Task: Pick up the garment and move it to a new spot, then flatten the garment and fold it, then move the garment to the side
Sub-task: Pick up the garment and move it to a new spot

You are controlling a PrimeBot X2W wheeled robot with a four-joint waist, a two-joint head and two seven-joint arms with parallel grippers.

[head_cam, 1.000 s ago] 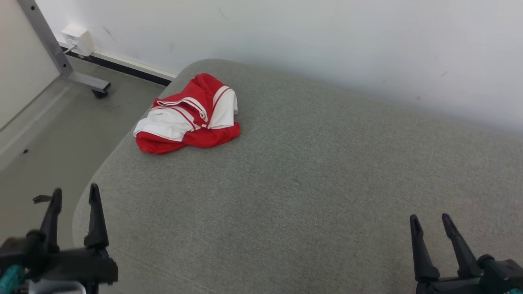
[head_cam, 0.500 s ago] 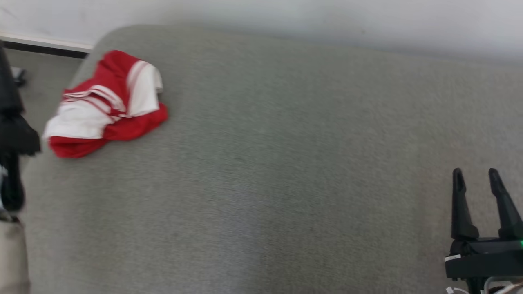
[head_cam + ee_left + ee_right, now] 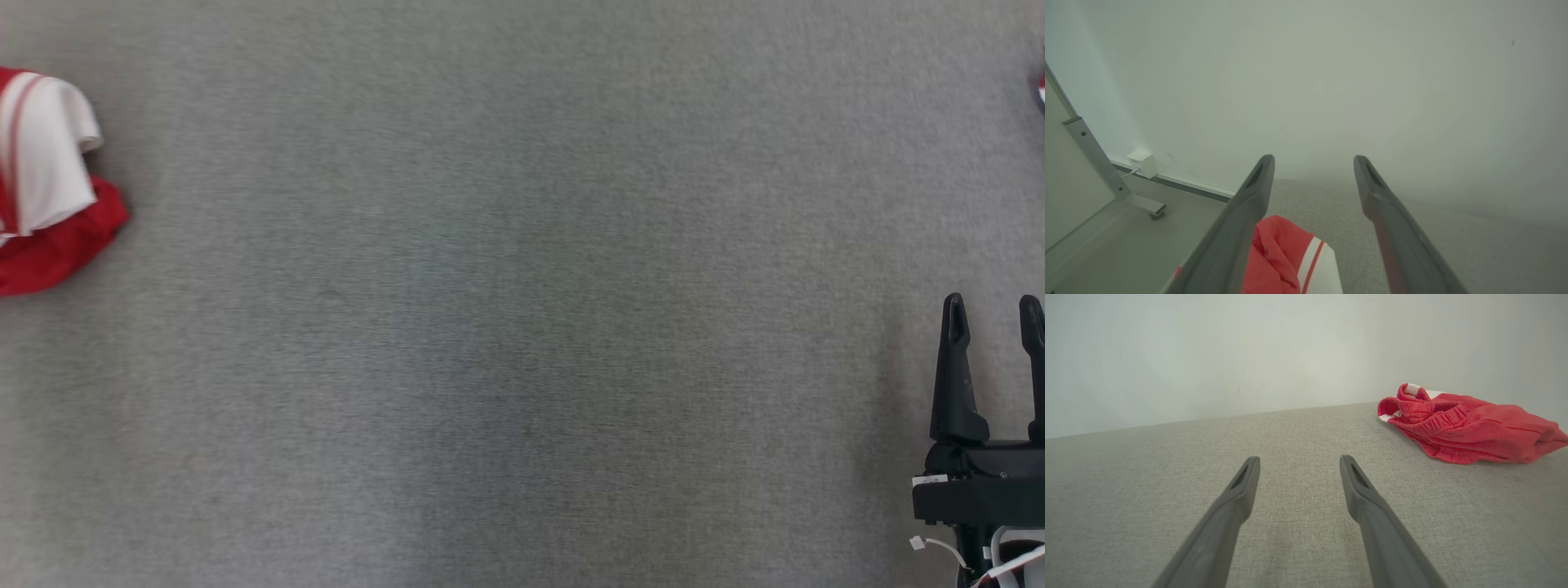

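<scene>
Garment [image 3: 49, 188] far left, well apart from right gripper [image 3: 992, 302].

A counter [image 3: 522, 327] covered in grey woven fabric ran up to a plain pale wall [image 3: 1331, 81]. Past its rounded corner lay a smooth grey floor [image 3: 1126, 253], edged by a skirting strip [image 3: 1184, 183]. A white box [image 3: 1143, 163] sat low on the wall, near a slanting metal post [image 3: 1094, 159]. The light was soft and even.

Table [image 3: 522, 327]: covered in grey woven fabric, its far edge against the wall.
Wall [image 3: 1331, 81]: plain white, faintly marked.
Metal strut [image 3: 1096, 159]: grey, slanted, its foot on the floor [image 3: 1147, 245].
White box [image 3: 1143, 163]: low on the wall, cable attached.
</scene>
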